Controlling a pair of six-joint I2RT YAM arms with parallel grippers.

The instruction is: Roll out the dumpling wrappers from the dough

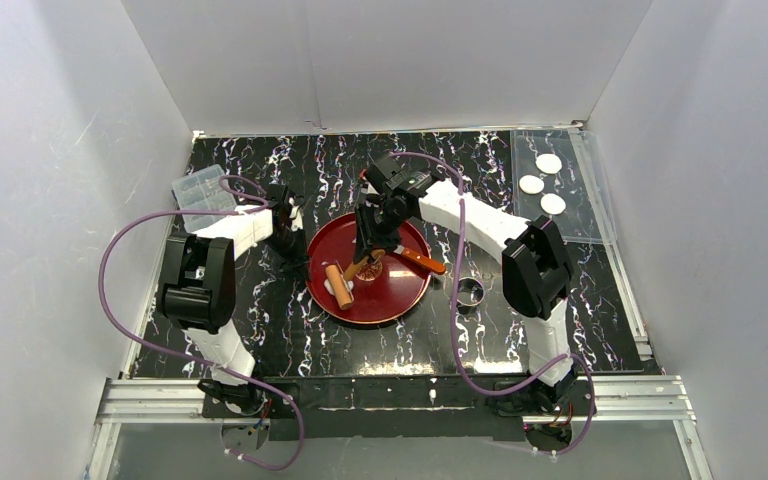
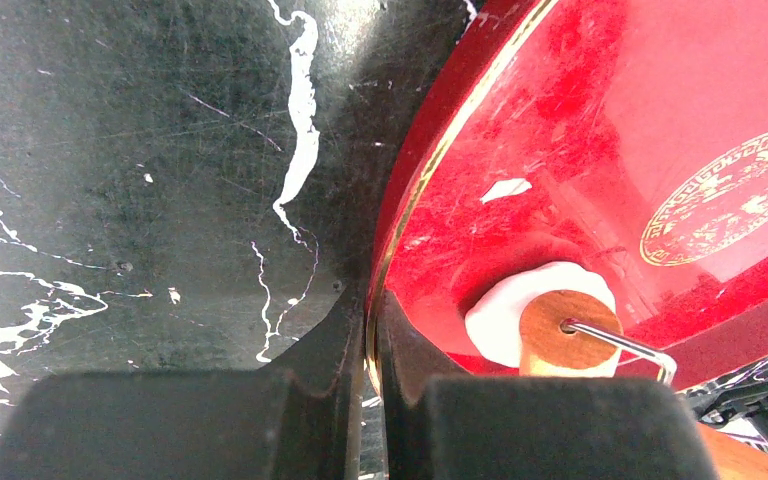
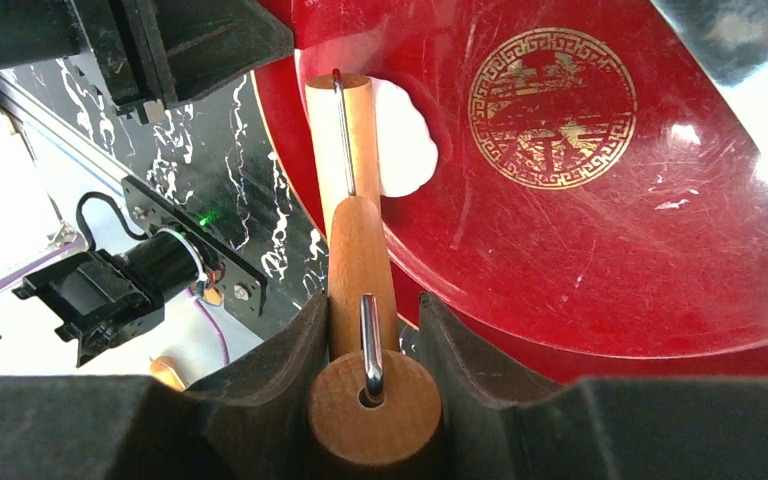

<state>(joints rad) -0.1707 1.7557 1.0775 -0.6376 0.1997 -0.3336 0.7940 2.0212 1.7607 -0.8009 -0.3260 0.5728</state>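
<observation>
The left gripper [image 2: 370,325] pinched the red plate [image 2: 560,120] by its rim. The right gripper [image 3: 372,330] clasped the wooden roller [image 3: 358,240] — its barrel lay on the dough [image 3: 407,140], near the plate's left edge.

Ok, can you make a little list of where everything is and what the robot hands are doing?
left gripper: shut on the rim of the red plate
right gripper: shut on the handle of the wooden roller
dough: on the plate, under the roller
dumpling wrappers: three, on the clear sheet, far right
metal ring: on the table, right of the plate
</observation>
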